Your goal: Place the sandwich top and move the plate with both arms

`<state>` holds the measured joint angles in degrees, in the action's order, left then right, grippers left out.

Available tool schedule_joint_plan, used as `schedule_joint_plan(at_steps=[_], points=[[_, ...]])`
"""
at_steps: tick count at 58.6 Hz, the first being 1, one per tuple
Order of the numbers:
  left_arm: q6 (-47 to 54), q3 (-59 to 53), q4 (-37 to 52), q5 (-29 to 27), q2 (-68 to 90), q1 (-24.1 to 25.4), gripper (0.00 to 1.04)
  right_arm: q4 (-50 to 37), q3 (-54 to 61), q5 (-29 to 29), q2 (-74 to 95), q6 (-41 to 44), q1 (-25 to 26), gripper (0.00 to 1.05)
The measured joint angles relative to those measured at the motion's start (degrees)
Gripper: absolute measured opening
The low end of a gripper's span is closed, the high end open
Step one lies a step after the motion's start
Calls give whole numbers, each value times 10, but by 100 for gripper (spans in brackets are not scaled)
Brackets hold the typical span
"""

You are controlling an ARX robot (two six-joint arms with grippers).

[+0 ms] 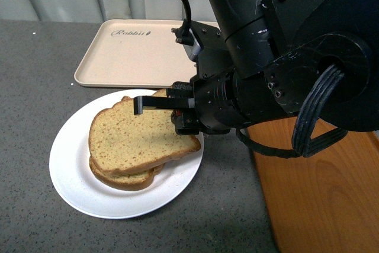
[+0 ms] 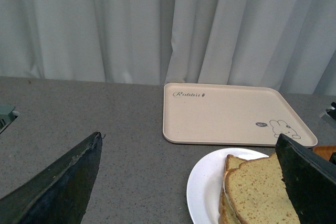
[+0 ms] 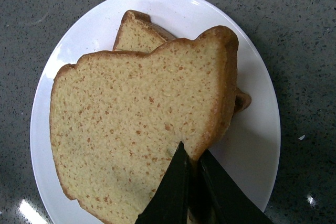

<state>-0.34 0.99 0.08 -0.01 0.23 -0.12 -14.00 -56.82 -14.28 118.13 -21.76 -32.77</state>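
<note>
front view: a round white plate (image 1: 71,170) sits on a grey speckled table (image 1: 29,87). it holds two tan bread slices stacked unevenly. the sandwich top (image 1: 136,137) lies on the lower slice (image 1: 127,179), turned slightly so their corners do not match. just behind the plate is a beige tray (image 1: 118,57) printed "rabbit". an orange wood-grain tray (image 1: 320,199) lies to the right. the right gripper (image 1: 142,108) reaches in from the right, with one black finger stretched over the top slice.

left wrist view: the beige tray lies in front of a pale curtain (image 2: 105,24). part of the plate and the stacked bread show in one corner. the left gripper (image 2: 188,137) has its two dark fingers (image 2: 58,187) spread wide apart. it holds nothing and hangs above the table, beside the plate.

right wrist view: the top slice covers most of the plate. a corner of the lower slice pokes out beyond it. the right claw's fingers are almost together, pinching the crust edge of the top slice.
</note>
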Motion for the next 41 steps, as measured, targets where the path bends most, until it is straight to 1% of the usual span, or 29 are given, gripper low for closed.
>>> schedule_joint_plan(at_steps=[3,16,24,31,33,37,39,41], points=[[0,0,0,0,0,0,98,0,1,3,1,0,0,3],[0,0,0,0,0,0,98,-5,14,16,1,-1,6,40],[0,0,0,0,0,0,98,-21,37,31,-14,-1,22,59],[0,0,0,0,0,0,98,-42,65,70,-57,-1,50,79],[0,0,0,0,0,0,98,-44,70,80,-68,0,56,82],[0,0,0,0,0,0,98,-57,95,123,-105,7,76,95],[0,0,0,0,0,0,98,-62,107,143,-120,9,84,98],[0,0,0,0,0,0,98,-67,121,163,-136,17,92,97]])
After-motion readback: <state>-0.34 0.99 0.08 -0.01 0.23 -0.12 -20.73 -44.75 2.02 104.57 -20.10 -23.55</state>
